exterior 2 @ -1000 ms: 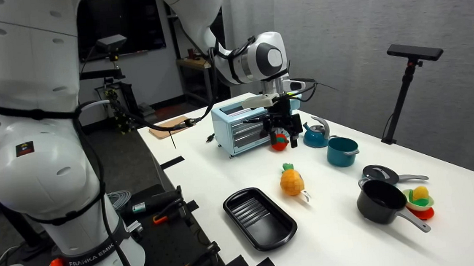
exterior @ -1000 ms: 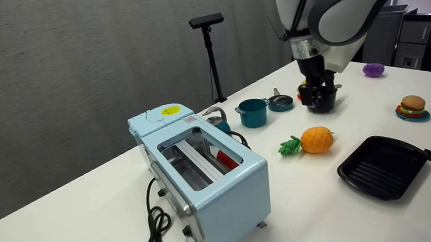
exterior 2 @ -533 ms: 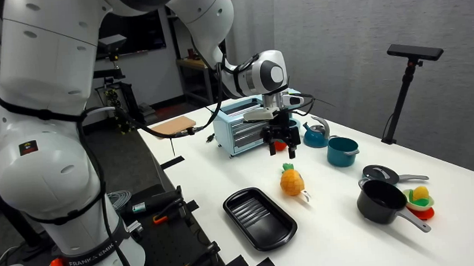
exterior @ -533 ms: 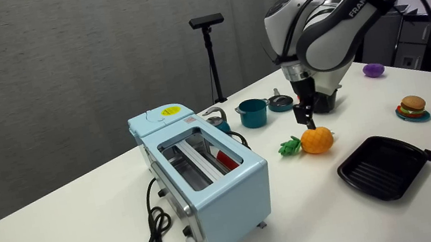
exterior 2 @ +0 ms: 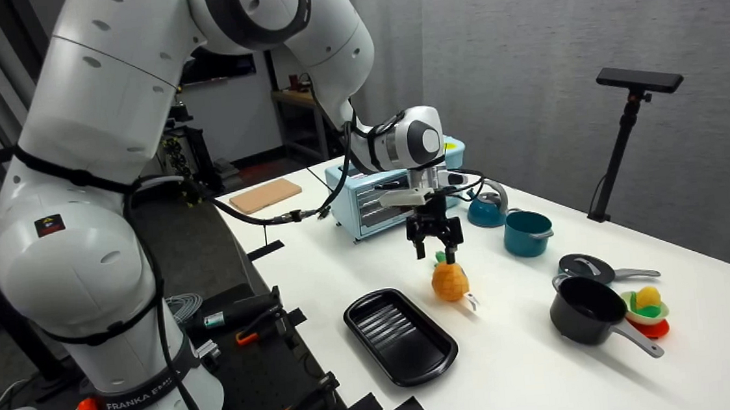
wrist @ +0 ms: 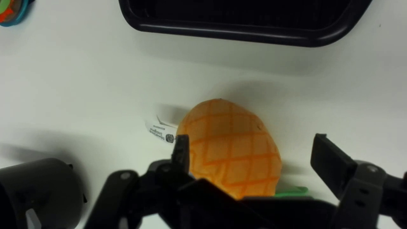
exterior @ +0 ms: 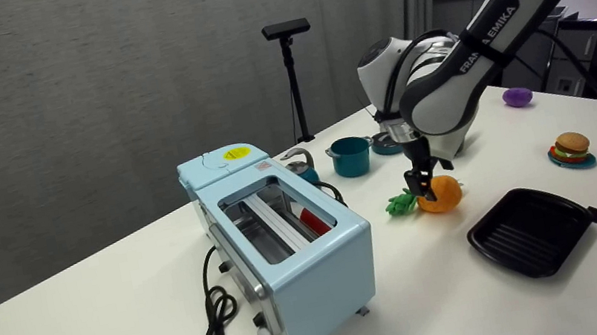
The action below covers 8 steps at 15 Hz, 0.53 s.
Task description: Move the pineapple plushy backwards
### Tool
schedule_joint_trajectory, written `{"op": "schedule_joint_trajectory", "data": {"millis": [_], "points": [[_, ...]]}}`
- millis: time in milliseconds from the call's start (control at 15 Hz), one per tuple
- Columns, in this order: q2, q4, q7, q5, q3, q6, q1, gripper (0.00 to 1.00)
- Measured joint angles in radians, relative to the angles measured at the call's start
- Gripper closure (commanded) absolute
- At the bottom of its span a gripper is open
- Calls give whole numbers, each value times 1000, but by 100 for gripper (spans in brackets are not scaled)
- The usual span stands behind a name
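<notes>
Orange pineapple plushy (wrist: 230, 149), one, below one tool (exterior 2: 435, 255), two fingers (wrist: 332, 163) spread.

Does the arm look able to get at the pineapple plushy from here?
Likely yes: the gripper hangs open above the pineapple plushy, nothing else covers the toy, and the black tray stands apart from it. The gripper looks off-centre in the wrist view, so a small sideways shift may help before lowering.
</notes>
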Motion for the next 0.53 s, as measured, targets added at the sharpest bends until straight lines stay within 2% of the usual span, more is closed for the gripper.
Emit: {"op": "schedule_joint_trajectory", "data": {"millis": [200, 533], "points": [[48, 36, -3, 0, -14, 6, 5, 0], [98, 69, -2, 0, -53, 80, 6, 0]]}}
